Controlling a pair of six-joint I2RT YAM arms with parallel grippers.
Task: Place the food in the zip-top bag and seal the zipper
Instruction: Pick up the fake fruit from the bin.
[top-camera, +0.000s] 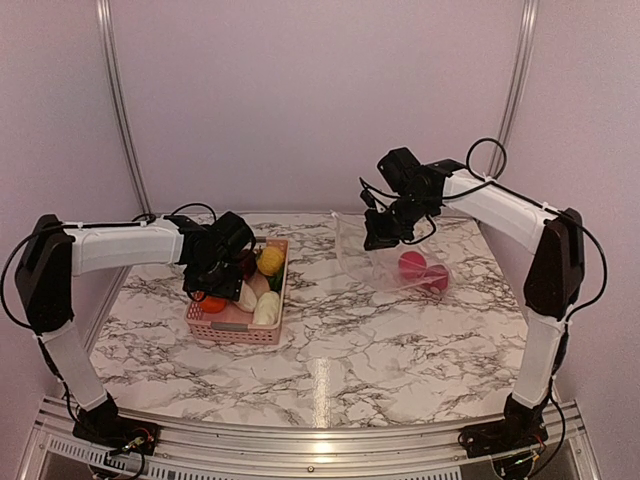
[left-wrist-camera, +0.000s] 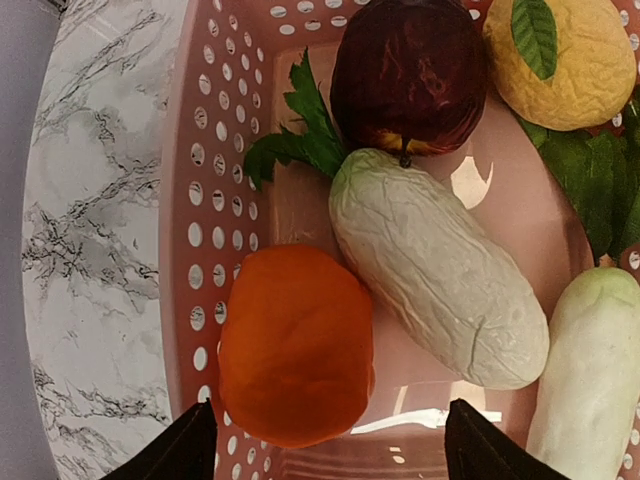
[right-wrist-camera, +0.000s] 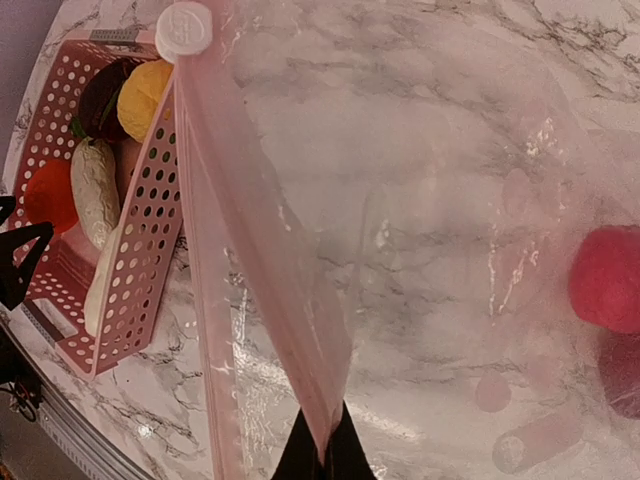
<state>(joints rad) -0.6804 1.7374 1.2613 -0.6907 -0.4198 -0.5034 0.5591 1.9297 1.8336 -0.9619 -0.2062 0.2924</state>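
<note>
Top external view: marble-patterned table (top-camera: 400, 350), pink lattice basket (top-camera: 235, 335) at left-centre, zip-top bag (top-camera: 372, 262) at right-centre, the two well apart. Left gripper (top-camera: 213, 292) hangs over the basket's left side; its body blocks part of the contents from above. Food in the basket, left wrist view: orange piece (left-wrist-camera: 295, 345) against the perforated wall (left-wrist-camera: 205, 250); white oblong piece (left-wrist-camera: 440, 270) just beside it, long axis running diagonally from upper left to lower right; dark purple-red piece (left-wrist-camera: 410, 75) touching the oblong's upper end; yellow piece (left-wrist-camera: 560, 60) with a green leaf at top right; second white piece (left-wrist-camera: 590, 370) at the right edge; green leaves (left-wrist-camera: 300, 140) between. Left fingertips (left-wrist-camera: 185, 445) stand wide apart, straddling the orange piece without touching it. Two red pieces (top-camera: 412, 263) lie inside the bag near its near-right end. Right gripper (top-camera: 380, 238) holds the bag's far-left edge raised off the table. Right wrist view: fingers (right-wrist-camera: 320, 455) pinched together on the film at the zipper (right-wrist-camera: 265, 260), a pinkish band running from a white disc (right-wrist-camera: 185, 28) at top left down to the fingers at bottom centre. Bag mouth faces the basket.
</note>
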